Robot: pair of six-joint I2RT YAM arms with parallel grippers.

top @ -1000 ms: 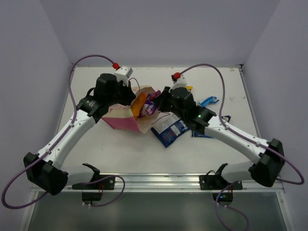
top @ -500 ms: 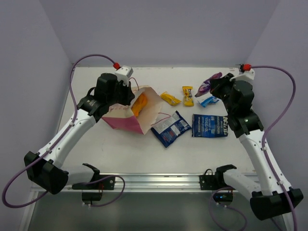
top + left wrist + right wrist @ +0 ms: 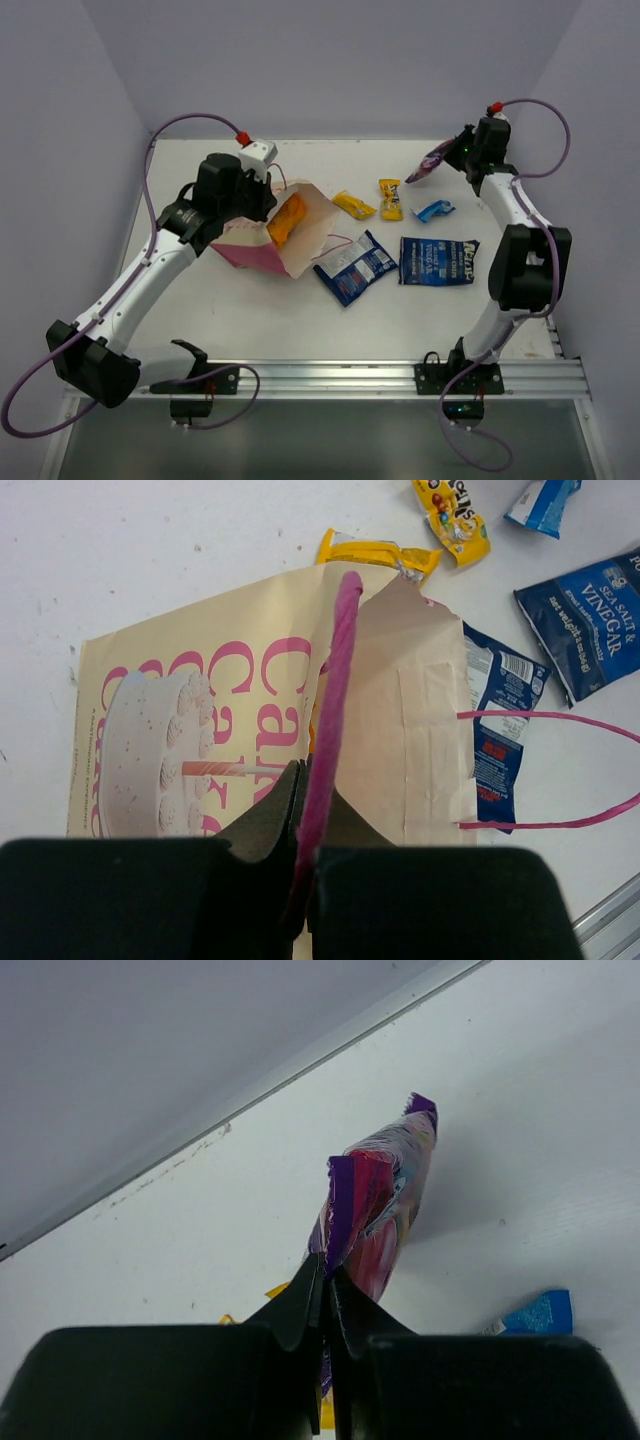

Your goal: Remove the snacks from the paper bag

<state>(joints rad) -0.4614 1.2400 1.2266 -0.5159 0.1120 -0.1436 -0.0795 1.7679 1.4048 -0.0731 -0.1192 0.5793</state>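
left jaws: clamped on pink handle (image 3: 335, 680) | right jaws: purple packet (image 3: 378, 1200) pinched between tips

A pouch (image 3: 288, 218) lies in the paper bag (image 3: 262, 250) — two packets (image 3: 355, 265) right of it, three more (image 3: 390, 198) behind those

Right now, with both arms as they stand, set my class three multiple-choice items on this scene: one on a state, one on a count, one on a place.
1. The right gripper is:
A. open and empty
B. shut on nothing
C. shut on the purple glossy snack packet

2. Small yellow snack packets lying on the white table number:
A. one
B. two
C. four

3. The orange glossy pouch sits:
A. in the mouth of the cream and pink paper gift bag
B. in the right gripper
C. flat on the table

Answers:
1. C, its jaws are closed on the packet's edge.
2. B, two lie side by side past the bag.
3. A, it shows inside the bag's open mouth.
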